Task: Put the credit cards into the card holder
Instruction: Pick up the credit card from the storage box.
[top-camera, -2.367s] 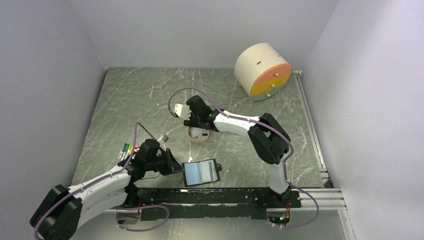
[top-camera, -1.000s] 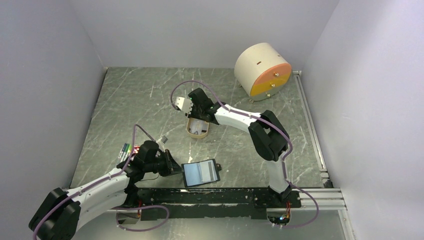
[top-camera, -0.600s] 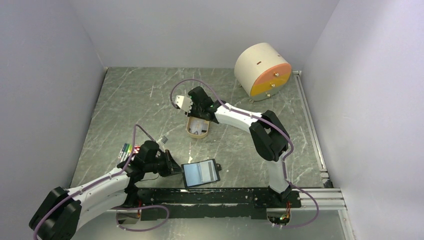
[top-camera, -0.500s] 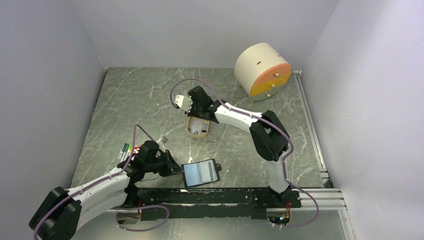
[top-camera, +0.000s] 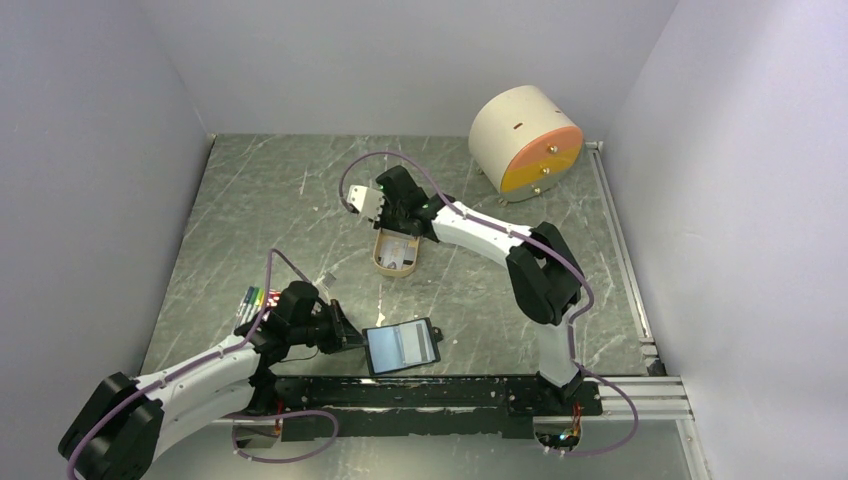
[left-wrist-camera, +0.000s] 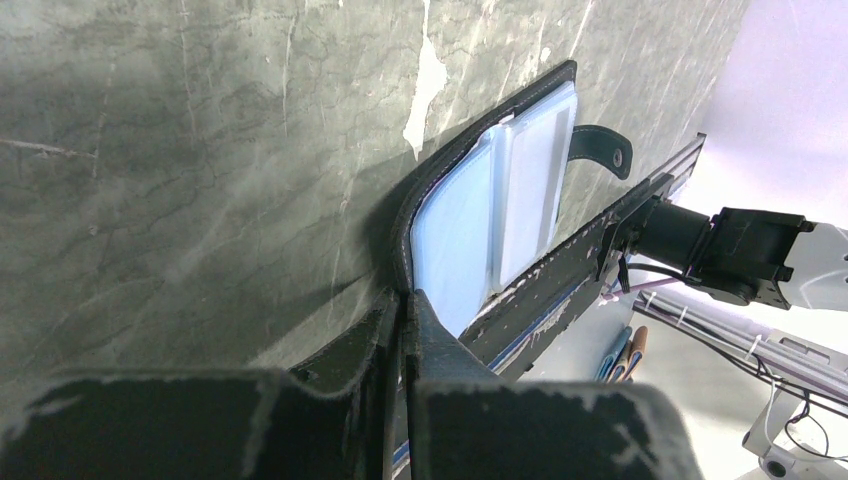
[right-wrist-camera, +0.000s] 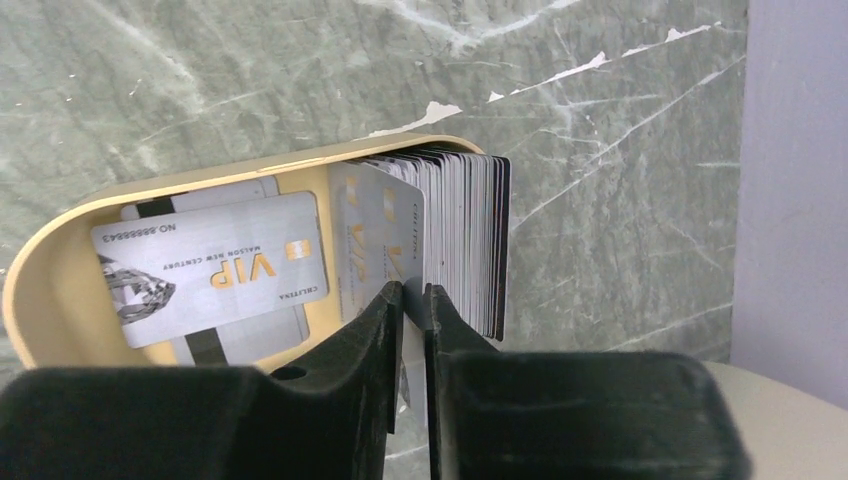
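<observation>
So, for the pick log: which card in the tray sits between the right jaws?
The front upright card, leaning off the standing stack; the VIP card lies flat.

The top external camera sits above and behind the arm bases, looking down and forward over the whole table (top-camera: 260, 200). Each wrist camera looks from close up: the left low along the surface at the card holder (left-wrist-camera: 470, 220), the right down into the tan tray (right-wrist-camera: 40, 260). Both spots appear small in the top view.
</observation>
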